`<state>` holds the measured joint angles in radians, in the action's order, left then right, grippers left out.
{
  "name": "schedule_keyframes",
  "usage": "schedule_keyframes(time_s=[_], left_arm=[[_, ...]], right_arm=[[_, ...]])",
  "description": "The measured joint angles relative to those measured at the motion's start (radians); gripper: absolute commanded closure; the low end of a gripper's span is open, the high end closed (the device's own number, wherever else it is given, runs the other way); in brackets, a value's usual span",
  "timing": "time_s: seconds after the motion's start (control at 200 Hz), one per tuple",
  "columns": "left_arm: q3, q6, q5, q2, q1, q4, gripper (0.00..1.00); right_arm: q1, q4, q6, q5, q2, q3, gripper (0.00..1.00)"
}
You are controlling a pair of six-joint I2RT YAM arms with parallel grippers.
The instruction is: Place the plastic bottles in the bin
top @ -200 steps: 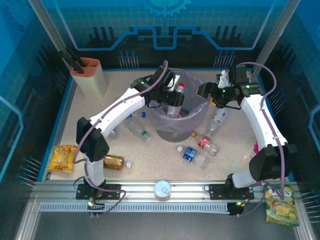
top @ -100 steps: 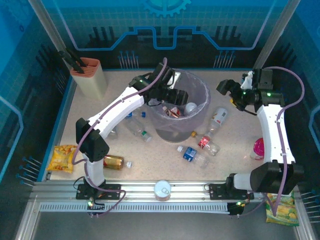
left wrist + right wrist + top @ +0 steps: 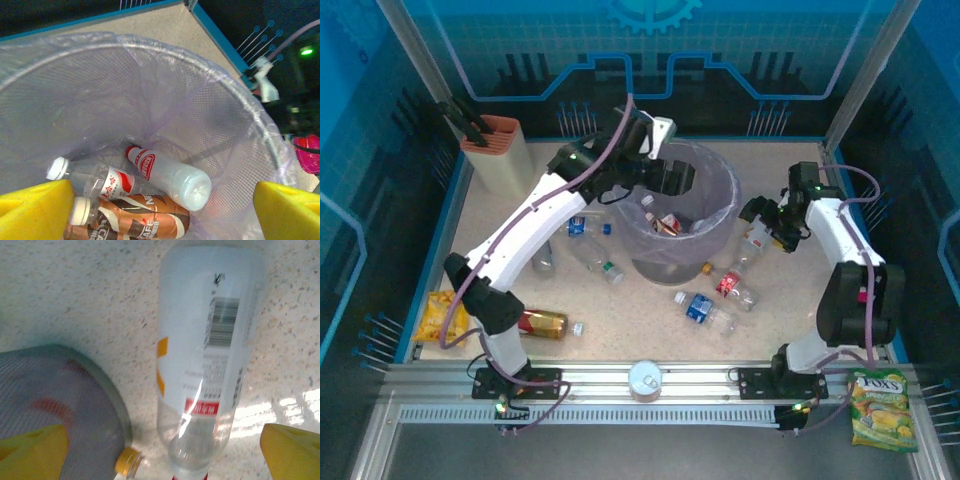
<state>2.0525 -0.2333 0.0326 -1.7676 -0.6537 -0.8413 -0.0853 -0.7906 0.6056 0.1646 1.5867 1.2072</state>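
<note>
Logging the left gripper (image 3: 670, 176) hanging above the open mouth of the bin (image 3: 725, 190), pads (image 3: 35, 210) spread wide, gripping nothing. Looking down via the left wrist camera into the bagged bin (image 3: 240, 95) and counting four bottles at the bottom, all lying touching one another:
- white bottle (image 3: 167, 172) with a red label
- clear white-capped bottle (image 3: 95, 181)
- two brown coffee bottles (image 3: 132, 220)

Finding the right gripper (image 3: 758, 215) low at the table, just right of the bin and released. Seeing its pads (image 3: 292, 450) straddling a barcode-labelled bottle (image 3: 205, 350) lying on the table (image 3: 75, 290); not making out any contact. Noting a yellow cap (image 3: 127, 460) against the bin wall (image 3: 60, 385).

Counting more loose on the table:
- blue-labelled bottle (image 3: 703, 308) and red-labelled bottle (image 3: 733, 285) in front of the bin
- green-capped bottle (image 3: 600, 260) and a second blue-labelled one (image 3: 584, 227) to the bin's left
- amber bottle (image 3: 546, 323) near the left arm's base
</note>
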Motion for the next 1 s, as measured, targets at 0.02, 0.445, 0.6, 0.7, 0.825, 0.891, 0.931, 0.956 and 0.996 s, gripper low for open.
schedule_keyframes(time_s=[0.02,0.445,0.6,0.7,0.825,0.891,0.931,0.956,0.996], left_arm=[[-0.001,0.000,0.000,0.012,0.004,-0.001,0.05],[-0.467,-0.083,0.024,0.495,0.413,-0.043,0.03],[-0.701,-0.116,0.078,0.563,0.548,-0.043,0.03],[-0.845,-0.142,0.098,0.572,0.620,-0.031,0.03],[-0.986,-0.176,0.100,0.576,0.669,0.010,0.03],[-1.033,-0.186,0.100,0.576,0.679,0.029,0.03],[-1.053,-0.188,0.099,0.575,0.682,0.039,0.02],[-1.064,-0.188,0.099,0.575,0.683,0.046,0.02],[-1.077,-0.188,0.097,0.574,0.684,0.061,0.02]], right_arm=[[0.000,0.009,0.001,-0.003,0.017,0.000,0.03],[0.000,0.098,0.014,-0.056,0.250,0.043,0.19],[0.000,0.107,0.014,-0.061,0.269,0.060,0.25],[0.000,0.111,0.012,-0.061,0.270,0.063,0.29],[-0.003,0.111,0.005,-0.061,0.270,0.063,0.32],[-0.008,0.111,0.000,-0.061,0.270,0.063,0.35],[-0.012,0.110,-0.005,-0.060,0.270,0.065,0.37],[-0.015,0.109,-0.009,-0.060,0.270,0.066,0.38],[-0.021,0.103,-0.016,-0.060,0.270,0.071,0.41]])
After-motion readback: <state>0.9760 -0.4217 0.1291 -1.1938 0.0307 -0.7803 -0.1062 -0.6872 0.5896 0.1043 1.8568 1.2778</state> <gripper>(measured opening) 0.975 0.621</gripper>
